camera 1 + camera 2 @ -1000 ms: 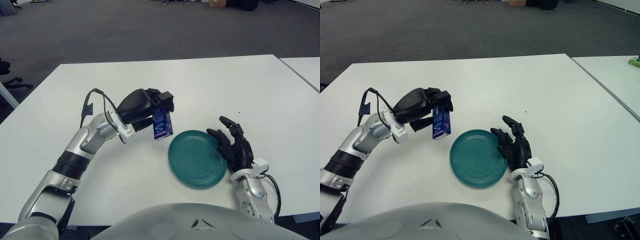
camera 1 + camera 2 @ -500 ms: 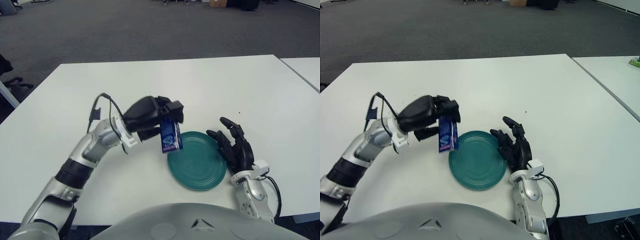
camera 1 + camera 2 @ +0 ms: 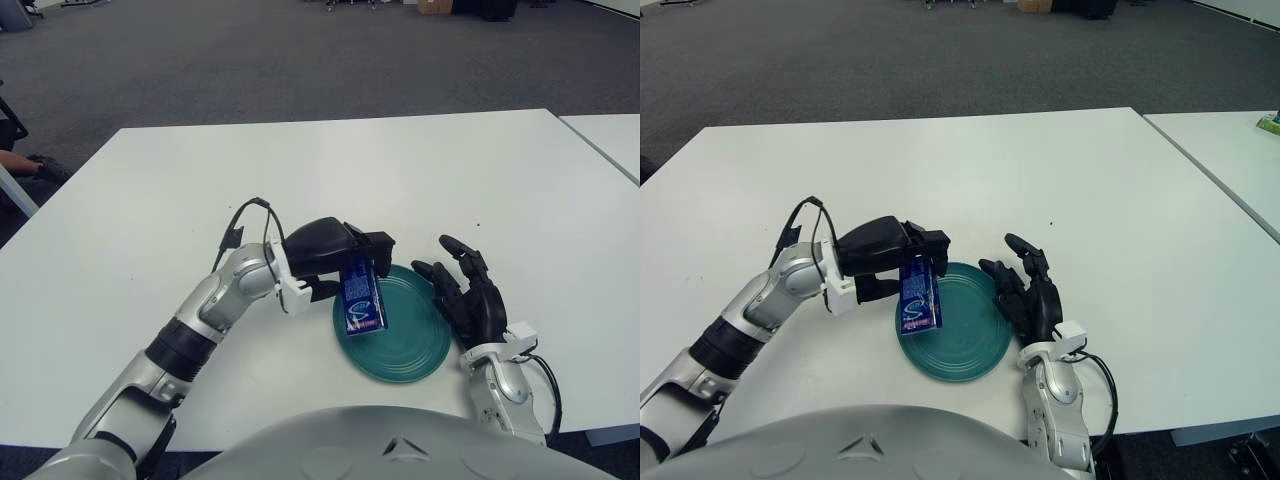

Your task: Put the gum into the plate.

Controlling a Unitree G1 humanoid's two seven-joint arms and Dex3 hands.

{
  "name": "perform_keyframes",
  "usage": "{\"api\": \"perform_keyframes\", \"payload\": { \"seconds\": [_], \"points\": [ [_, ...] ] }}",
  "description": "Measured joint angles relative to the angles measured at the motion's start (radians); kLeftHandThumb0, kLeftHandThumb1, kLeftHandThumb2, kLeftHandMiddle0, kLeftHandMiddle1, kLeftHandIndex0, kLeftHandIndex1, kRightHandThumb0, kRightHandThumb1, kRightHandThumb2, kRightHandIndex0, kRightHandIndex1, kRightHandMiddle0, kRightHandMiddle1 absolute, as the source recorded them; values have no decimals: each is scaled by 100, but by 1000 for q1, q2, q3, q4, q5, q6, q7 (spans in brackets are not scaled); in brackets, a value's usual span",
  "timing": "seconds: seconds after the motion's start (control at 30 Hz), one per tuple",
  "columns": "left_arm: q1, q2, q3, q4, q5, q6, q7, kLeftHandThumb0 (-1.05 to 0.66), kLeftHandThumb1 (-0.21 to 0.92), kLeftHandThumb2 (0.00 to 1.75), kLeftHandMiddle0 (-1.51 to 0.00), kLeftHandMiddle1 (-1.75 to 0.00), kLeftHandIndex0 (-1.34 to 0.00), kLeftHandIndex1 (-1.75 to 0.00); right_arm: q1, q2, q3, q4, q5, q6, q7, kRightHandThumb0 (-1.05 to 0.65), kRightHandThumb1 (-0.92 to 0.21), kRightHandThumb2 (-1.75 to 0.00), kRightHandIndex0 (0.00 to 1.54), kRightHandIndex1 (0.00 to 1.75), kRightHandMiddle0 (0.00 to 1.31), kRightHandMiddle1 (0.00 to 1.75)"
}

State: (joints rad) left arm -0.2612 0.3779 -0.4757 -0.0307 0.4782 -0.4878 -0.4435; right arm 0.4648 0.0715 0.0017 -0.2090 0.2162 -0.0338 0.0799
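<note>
Your left hand [image 3: 335, 255] is grasping the gum [image 3: 360, 300] over the plate's [image 3: 420, 350] left rim (right hand [image 3: 470, 298] relaxed, at its right rim); you next need lowering and releasing.

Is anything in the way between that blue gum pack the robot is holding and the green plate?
Nothing visible is. The left hand holds the gum pack upright at the left edge of the green plate, whose surface is bare. The right hand shows at the plate's right side, fingers spread, clear of the path.
</note>
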Motion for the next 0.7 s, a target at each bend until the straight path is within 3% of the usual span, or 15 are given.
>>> {"api": "perform_keyframes", "payload": {
  "seconds": [0.3, 0.37, 0.43, 0.5, 0.53, 0.57, 0.6, 0.63, 0.7],
  "points": [
    [-64, -35, -93, 176, 15, -12, -88, 0, 1, 161, -88, -158, -63, -175, 15, 19, 14, -14, -7, 0, -17, -40, -82, -79, 58, 77, 5, 91],
    [-71, -33, -97, 180, 16, -11, -109, 0, 6, 157, -84, -166, -58, -171, 18, 23, 15, -15, -7, -4, -17, -40, -82, -80, 58, 79, 6, 91],
    [-79, -31, -97, 173, 15, -4, -128, -1, 26, 137, -61, -171, -49, -173, 21, 26, 17, -15, -7, -9, -18, -39, -82, -80, 56, 80, 6, 91],
    [-84, -26, -96, 159, 17, 9, -140, -1, 49, 107, -53, -167, -34, -168, 25, 29, 21, -13, -9, -17, -19, -39, -82, -81, 52, 79, 6, 90],
    [-86, -25, -96, 156, 21, 11, -140, -18, 55, 94, -47, -161, -27, -164, 27, 30, 23, -13, -12, -20, -19, -39, -83, -80, 51, 77, 5, 90],
    [-87, -25, -96, 157, 28, 11, -137, -43, 67, 70, -38, -150, -17, -157, 28, 31, 25, -12, -18, -23, -20, -39, -85, -79, 48, 75, 5, 89],
    [-89, -26, -96, 160, 40, 9, -132, -62, 76, 54, -28, -139, -11, -142, 28, 31, 27, -11, -24, -26, -21, -39, -87, -77, 47, 72, 5, 87],
    [-90, -26, -97, 167, 48, 6, -123, -69, 79, 49, -24, -135, -9, -136, 28, 31, 29, -10, -32, -28, -23, -39, -87, -77, 46, 71, 5, 87],
    [-93, -25, -97, 191, 66, -16, -96, -90, 87, 43, -10, -105, -4, -98, 29, 31, 33, -9, -46, -34, -26, -40, -90, -75, 44, 63, 3, 85]
  ]
}}
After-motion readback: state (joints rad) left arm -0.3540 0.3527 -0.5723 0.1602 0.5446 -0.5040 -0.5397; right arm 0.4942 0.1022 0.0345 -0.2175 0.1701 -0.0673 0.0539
